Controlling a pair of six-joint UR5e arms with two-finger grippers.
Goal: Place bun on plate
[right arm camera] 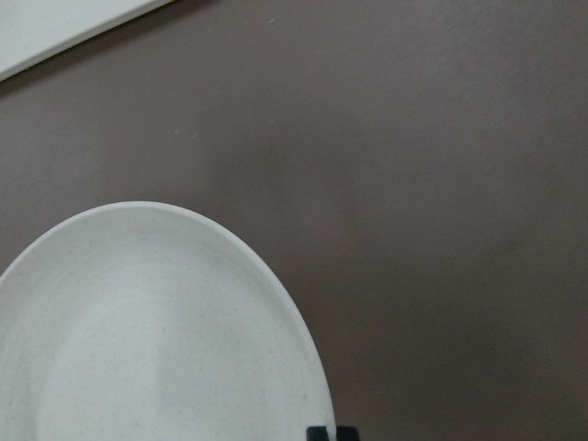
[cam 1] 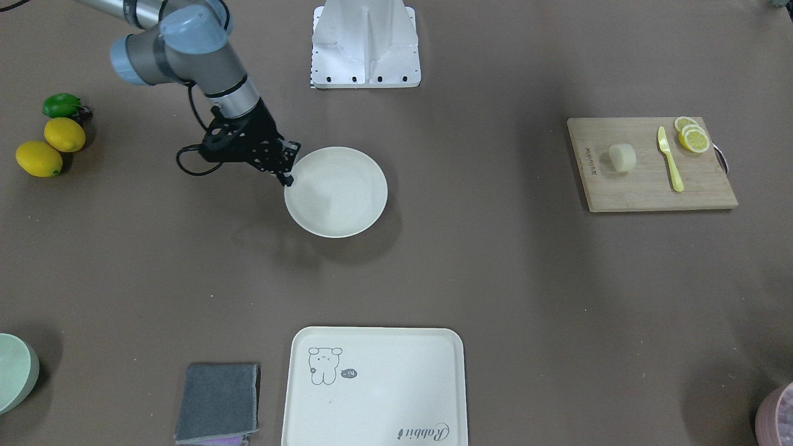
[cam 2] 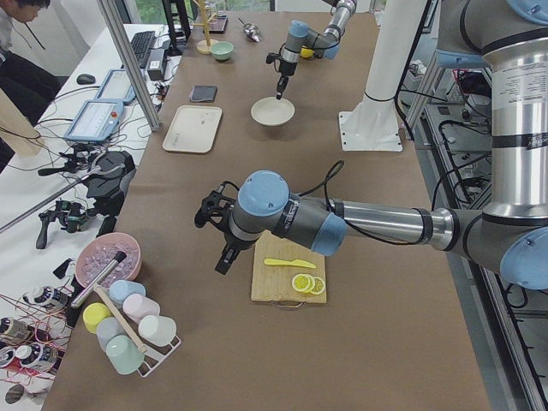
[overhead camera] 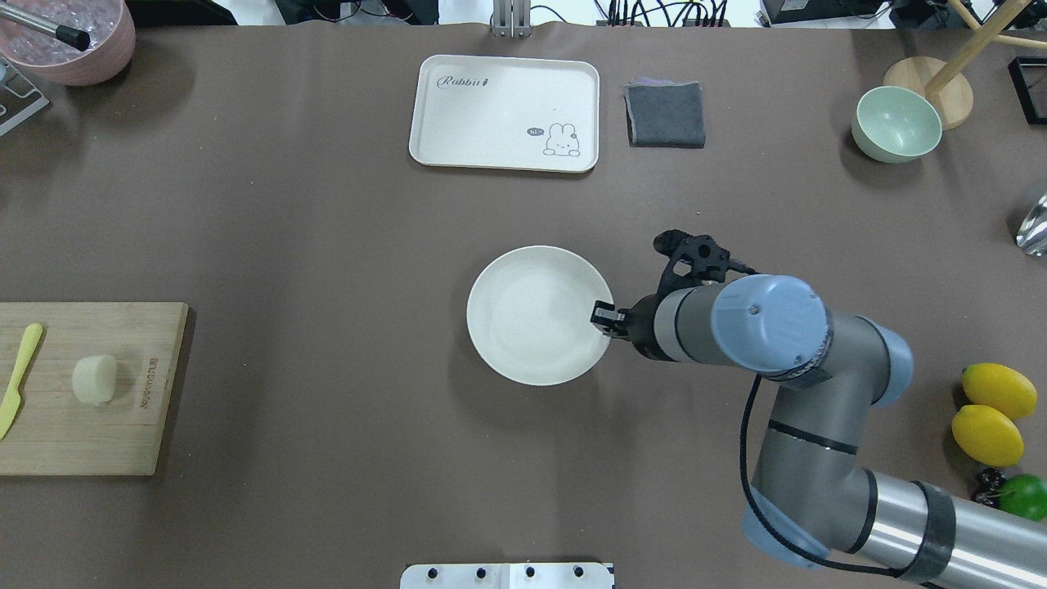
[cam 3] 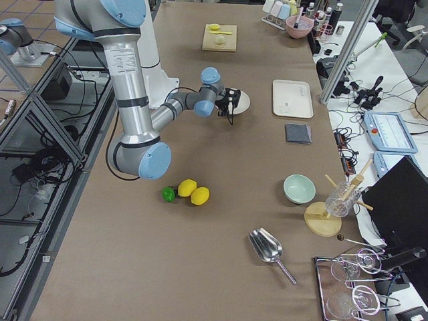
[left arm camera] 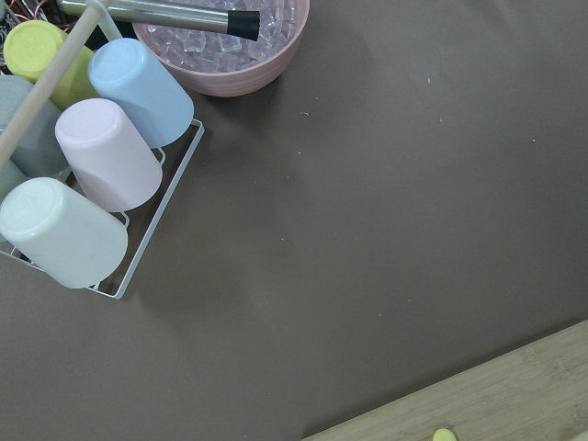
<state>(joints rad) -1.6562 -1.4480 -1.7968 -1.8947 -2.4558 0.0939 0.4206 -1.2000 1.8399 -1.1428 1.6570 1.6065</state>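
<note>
The pale cream bun lies on a wooden cutting board at the robot's left end of the table. The round cream-white plate is held up above mid-table. My right gripper is at the plate's rim on the robot's right side, its fingertips close together on the rim. My left gripper appears only in the exterior left view, hovering beside the board on the side away from the robot; I cannot tell if it is open. In that view the arm hides the bun.
A yellow knife and lemon slices share the board. A bear tray and grey cloth lie at the far edge. Lemons, a green bowl, a pink bowl and a cup rack stand around.
</note>
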